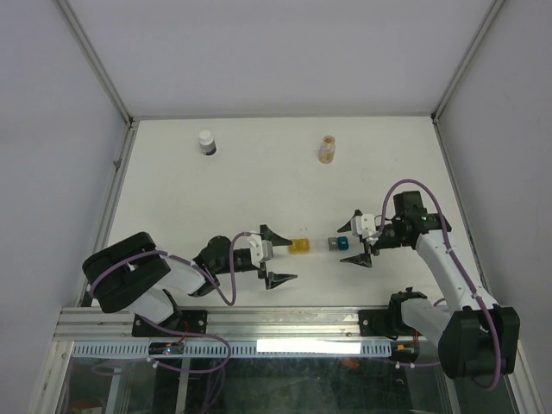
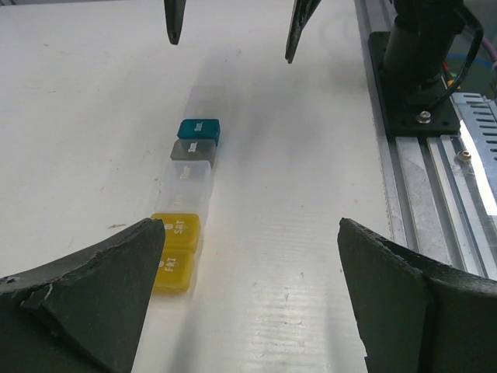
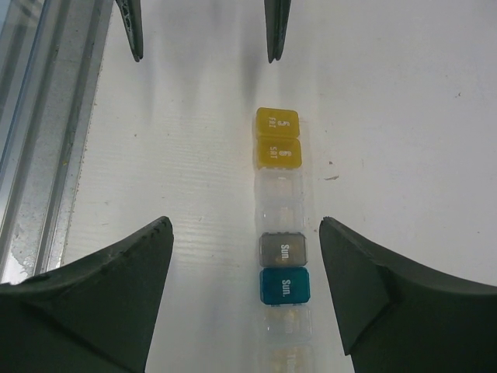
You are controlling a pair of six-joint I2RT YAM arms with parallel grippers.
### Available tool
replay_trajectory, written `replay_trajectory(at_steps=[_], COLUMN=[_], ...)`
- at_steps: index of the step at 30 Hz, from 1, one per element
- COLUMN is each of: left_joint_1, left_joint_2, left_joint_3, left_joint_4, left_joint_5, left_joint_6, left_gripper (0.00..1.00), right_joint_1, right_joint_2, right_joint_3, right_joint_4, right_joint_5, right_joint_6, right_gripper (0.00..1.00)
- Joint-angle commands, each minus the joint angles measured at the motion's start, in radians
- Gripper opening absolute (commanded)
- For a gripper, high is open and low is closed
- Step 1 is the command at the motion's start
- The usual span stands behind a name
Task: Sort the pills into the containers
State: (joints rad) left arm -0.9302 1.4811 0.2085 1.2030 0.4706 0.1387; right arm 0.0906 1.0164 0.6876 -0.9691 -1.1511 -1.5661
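I see the pill strip (image 3: 279, 194) lying flat on the white surface (image 1: 259, 172), and I place everything from it. Its yellow compartments (image 1: 299, 246) form the end toward my left pincer (image 1: 289, 257), which stands wide open and holds nothing. In the left wrist view that yellow end sits right at the fingertips, close beside one of them, and I cannot tell if they touch. Toward the strip's other end the teal compartment (image 1: 342, 243), next to a grey lid (image 3: 283, 250), lies between the spread fingers of my right pincer (image 3: 245, 229), also open, with a gap on both sides. A clear section (image 1: 321, 245) joins the coloured parts. A white bottle (image 1: 206, 142) and an amber vial (image 1: 326, 149) stand well beyond the strip
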Motion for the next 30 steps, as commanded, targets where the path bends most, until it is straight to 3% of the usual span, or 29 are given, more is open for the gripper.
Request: replay_trajectory(at_steps=[1, 6, 12, 20, 24, 27, 30], left_joint_1=[-0.006, -0.006, -0.006, -0.004, 0.049, 0.153, 0.185], left_joint_2=[0.041, 0.05, -0.038, -0.045, -0.128, -0.174, -0.248], left_joint_3=[0.043, 0.08, 0.139, 0.113, 0.135, 0.126, 0.16], left_joint_4=[0.076, 0.017, -0.222, -0.155, -0.23, -0.177, -0.197], left_joint_5=[-0.014, -0.044, -0.089, -0.091, -0.09, 0.02, -0.001], left_joint_6=[0.067, 0.073, 0.137, 0.062, -0.1, -0.34, -0.524], left_gripper=[0.96, 0.95, 0.95, 0.97, 0.99, 0.98, 0.97], right_joint_1=[0.01, 0.027, 0.055, 0.078, 0.077, 0.077, 0.077], right_joint_2=[0.004, 0.002, 0.004, -0.005, -0.036, -0.039, -0.039], right_joint_3=[-0.004, -0.016, -0.023, -0.017, -0.022, -0.019, -0.009], right_joint_4=[0.042, 0.084, 0.125, 0.17, 0.224, 0.232, 0.234], right_joint_5=[0.015, 0.045, 0.072, 0.102, 0.125, 0.131, 0.123], right_joint_6=[-0.016, 0.023, 0.059, 0.138, 0.215, 0.242, 0.272], right_gripper=[0.79, 0.79, 0.79, 0.79, 0.79, 0.79, 0.79])
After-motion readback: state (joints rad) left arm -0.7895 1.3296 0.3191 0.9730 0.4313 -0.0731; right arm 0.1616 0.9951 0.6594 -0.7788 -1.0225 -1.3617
